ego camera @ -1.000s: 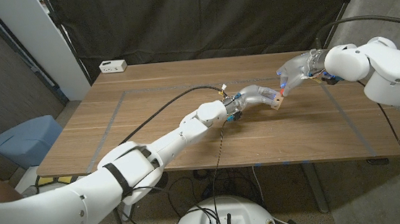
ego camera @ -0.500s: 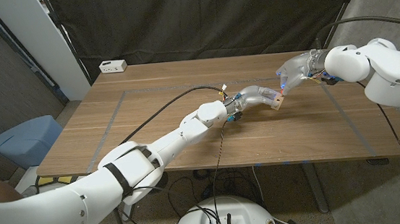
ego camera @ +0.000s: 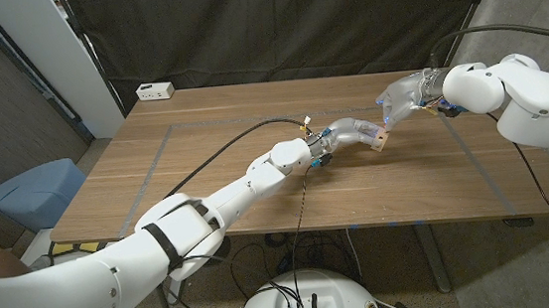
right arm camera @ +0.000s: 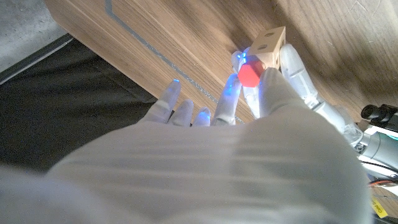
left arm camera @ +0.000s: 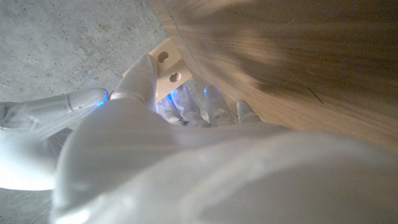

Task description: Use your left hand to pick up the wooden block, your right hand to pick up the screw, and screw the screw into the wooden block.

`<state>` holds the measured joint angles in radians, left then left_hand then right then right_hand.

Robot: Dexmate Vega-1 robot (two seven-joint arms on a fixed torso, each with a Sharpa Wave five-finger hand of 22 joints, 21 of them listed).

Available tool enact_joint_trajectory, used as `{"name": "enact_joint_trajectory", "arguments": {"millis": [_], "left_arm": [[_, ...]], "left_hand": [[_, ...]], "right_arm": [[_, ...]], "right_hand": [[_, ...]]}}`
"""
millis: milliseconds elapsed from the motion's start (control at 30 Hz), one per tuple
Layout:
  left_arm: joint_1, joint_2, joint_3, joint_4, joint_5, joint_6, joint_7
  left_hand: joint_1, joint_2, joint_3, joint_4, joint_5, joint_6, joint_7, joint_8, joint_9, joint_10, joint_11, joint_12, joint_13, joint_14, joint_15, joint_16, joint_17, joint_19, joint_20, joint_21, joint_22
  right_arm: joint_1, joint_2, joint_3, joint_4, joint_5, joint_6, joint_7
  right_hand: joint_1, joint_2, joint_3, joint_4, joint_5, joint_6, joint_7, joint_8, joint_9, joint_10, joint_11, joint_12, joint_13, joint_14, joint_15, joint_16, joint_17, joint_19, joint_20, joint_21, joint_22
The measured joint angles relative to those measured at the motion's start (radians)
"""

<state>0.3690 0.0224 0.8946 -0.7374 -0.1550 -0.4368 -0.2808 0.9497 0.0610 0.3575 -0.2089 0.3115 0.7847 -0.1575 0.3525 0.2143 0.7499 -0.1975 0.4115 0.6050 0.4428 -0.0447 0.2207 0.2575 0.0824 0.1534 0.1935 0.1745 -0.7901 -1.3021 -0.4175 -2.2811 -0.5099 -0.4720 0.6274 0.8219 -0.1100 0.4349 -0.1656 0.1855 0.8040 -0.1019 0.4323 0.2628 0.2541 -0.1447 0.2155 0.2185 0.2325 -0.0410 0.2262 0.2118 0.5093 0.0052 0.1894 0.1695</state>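
While the left hand (ego camera: 352, 132) grips the wooden block (right arm camera: 268, 42), right hand (ego camera: 399, 96) fingers pinch the red-headed screw (right arm camera: 250, 74); a tilted screw could miss its hole.

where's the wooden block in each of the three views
Head view: the wooden block sits right of centre, at the left hand's fingertips.
Left wrist view: the block is upper left of centre, two holes showing, past the hand's fingers.
Right wrist view: the block is upper right, against the red screw head.
Shared landmark: the wooden table.
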Motion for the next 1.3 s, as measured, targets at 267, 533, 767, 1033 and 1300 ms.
{"name": "enact_joint_trajectory", "arguments": {"millis": [267,533,767,1033,1300], "left_arm": [[-0.003,-0.002,-0.001,0.008,-0.002,-0.005,-0.003],[-0.007,-0.005,-0.003,0.020,-0.005,-0.013,-0.007],[-0.011,-0.008,-0.005,0.032,-0.007,-0.019,-0.012],[-0.019,-0.015,-0.007,0.053,-0.010,-0.030,-0.019],[-0.028,-0.028,-0.008,0.087,-0.014,-0.046,-0.026]], "left_hand": [[0.000,0.000,0.000,0.000,0.004,0.000,0.000,0.000,0.000,0.002,0.003,0.000,0.000,0.000,0.000,0.000,0.000,0.000,0.000,0.000,0.000],[0.000,0.000,0.000,0.000,0.004,0.000,0.000,0.000,0.000,0.002,0.003,0.000,0.000,0.000,0.000,0.000,0.000,0.000,0.000,0.000,0.000],[0.000,0.000,0.000,0.000,0.004,0.000,0.000,0.000,0.000,0.002,0.003,0.000,0.000,0.000,0.000,0.000,0.000,0.001,0.000,0.000,0.000],[0.000,0.000,0.000,0.000,0.004,0.000,0.000,0.000,0.000,0.001,0.003,0.000,-0.001,0.000,0.000,0.000,0.000,0.005,-0.005,0.000,0.000],[0.000,0.000,0.000,0.000,0.004,0.000,0.000,0.000,0.000,0.000,0.004,0.000,0.000,0.000,0.000,0.000,0.001,0.005,-0.005,0.000,0.000]], "right_arm": [[0.004,0.007,-0.005,0.002,-0.005,0.002,0.000],[0.009,0.011,-0.007,0.005,-0.009,0.007,0.003],[0.013,0.016,-0.009,0.009,-0.013,0.013,0.005],[0.019,0.027,-0.014,0.014,-0.020,0.016,0.005],[0.025,0.040,-0.019,0.023,-0.021,0.019,0.005]], "right_hand": [[0.008,0.000,0.008,0.000,0.000,0.011,0.000,0.008,0.001,0.003,-0.003,0.000,0.000,0.005,0.005,0.000,0.000,0.000,0.000,0.000,0.000],[0.013,0.005,0.008,-0.001,0.000,0.016,-0.005,0.008,0.005,0.009,-0.009,0.000,0.000,0.009,0.002,0.000,0.000,0.004,-0.004,0.000,0.000],[0.020,-0.002,0.016,-0.001,0.000,0.030,-0.005,0.023,0.004,0.018,-0.010,0.000,0.000,0.012,-0.002,0.000,0.000,0.007,-0.007,0.000,0.000],[0.019,-0.002,0.019,0.002,0.000,0.057,-0.004,0.039,0.010,0.031,-0.012,0.000,0.000,0.024,0.001,0.001,0.000,0.016,-0.009,0.003,0.000],[0.019,-0.002,0.024,0.007,0.000,0.077,0.009,0.046,0.006,0.055,-0.012,0.008,-0.005,0.036,0.000,0.007,0.005,0.022,-0.014,0.008,0.000]]}}
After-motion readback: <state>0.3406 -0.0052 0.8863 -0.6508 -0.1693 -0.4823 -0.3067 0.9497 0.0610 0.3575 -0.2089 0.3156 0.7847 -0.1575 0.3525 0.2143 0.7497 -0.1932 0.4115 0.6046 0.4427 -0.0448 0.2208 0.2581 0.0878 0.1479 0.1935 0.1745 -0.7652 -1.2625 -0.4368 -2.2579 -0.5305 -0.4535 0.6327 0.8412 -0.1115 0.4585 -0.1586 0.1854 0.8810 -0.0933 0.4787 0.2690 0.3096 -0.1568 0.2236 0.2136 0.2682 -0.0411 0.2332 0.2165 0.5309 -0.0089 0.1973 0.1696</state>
